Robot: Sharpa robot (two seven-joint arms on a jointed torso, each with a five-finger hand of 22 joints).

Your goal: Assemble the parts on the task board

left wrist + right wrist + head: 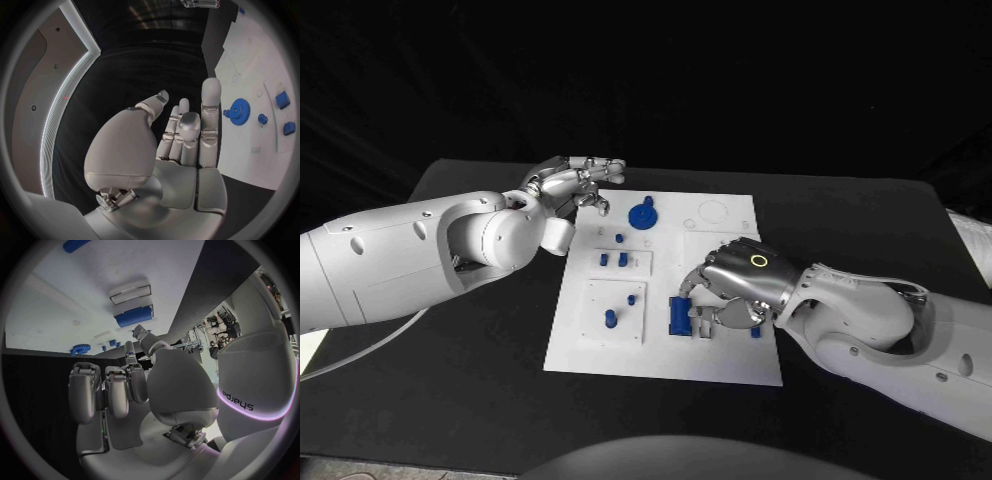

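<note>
Several small blue pieces (623, 259) looked light, rigid, slippery; I'd pinch their sides. The right hand's fingers were curled, the left's mostly straight, both, holding nothing.

Black table (877, 215), white task board (727, 358) flat at its middle, blue parts (642, 216) on the board.

Both arms glossy white rounded shells with small dark screw holes; left arm (401, 260) has a pale cable looping off its underside. Left hand (571, 185) and right hand (733, 285) silver-grey metal, segmented fingers (211, 107) with smooth rounded tips. Right hand's back carries a small lit ring; wrist cuff has a purple-pink glowing band and dark "sharpa" lettering
</note>
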